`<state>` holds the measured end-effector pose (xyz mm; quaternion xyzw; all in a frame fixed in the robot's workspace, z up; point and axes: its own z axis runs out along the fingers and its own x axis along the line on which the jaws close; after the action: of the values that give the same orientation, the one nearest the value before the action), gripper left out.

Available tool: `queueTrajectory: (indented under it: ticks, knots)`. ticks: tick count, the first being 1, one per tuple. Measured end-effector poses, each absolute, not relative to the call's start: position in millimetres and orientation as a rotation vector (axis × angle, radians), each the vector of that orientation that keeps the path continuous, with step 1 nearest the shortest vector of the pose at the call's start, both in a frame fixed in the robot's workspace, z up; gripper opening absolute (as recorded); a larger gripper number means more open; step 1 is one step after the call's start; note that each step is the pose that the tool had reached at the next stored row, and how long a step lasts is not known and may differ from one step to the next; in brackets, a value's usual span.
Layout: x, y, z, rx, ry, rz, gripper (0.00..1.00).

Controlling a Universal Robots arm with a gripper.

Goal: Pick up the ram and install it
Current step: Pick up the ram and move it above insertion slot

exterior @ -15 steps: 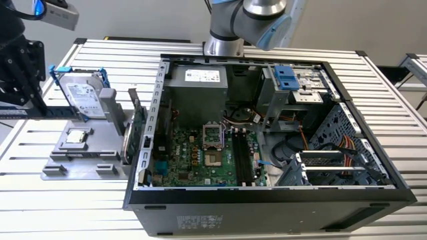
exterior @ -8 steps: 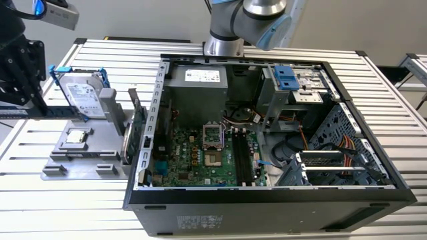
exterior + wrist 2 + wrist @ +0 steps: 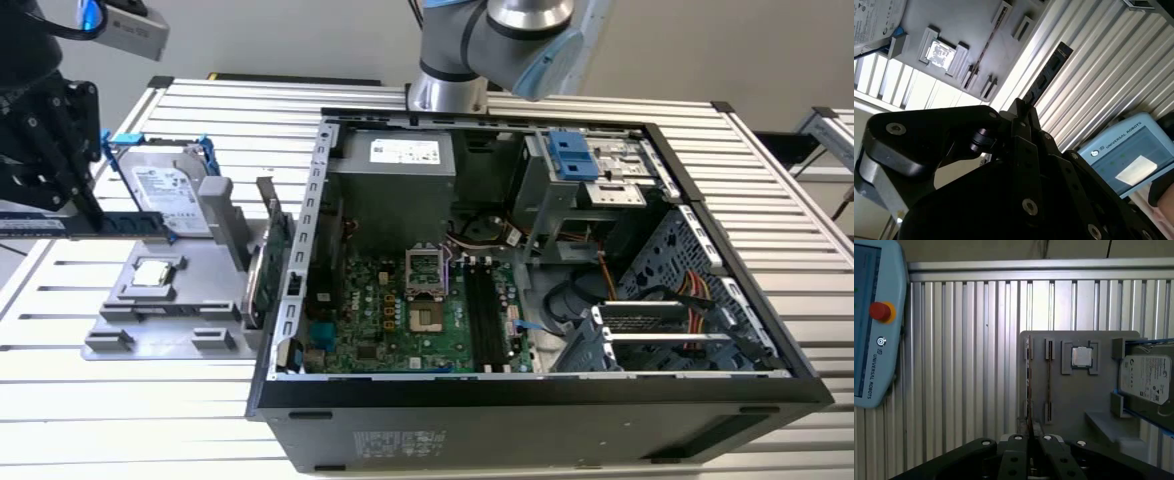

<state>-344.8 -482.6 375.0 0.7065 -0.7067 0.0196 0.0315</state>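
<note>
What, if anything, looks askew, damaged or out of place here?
Nothing stands out. The gripper is closed on the ram, which sits level in the exterior view. The processor and hard drive sit squarely in the gray fixture.

The end effector (image 3: 1023, 114) hides the ram's (image 3: 1046, 75) gripped end in the second wrist view.

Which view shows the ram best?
The second wrist view: the ram sticks out from the tool, which is shut on it, with its chip face toward the camera. The exterior view shows the ram side-on near that view's left edge. The first wrist view shows it edge-on, as a thin line.
</note>
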Motion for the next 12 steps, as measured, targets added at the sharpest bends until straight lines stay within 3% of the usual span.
queueTrajectory:
  ticks: [12]
  knots:
    - [-332,-483,375,2.176,-2.177,0.060,0.00]
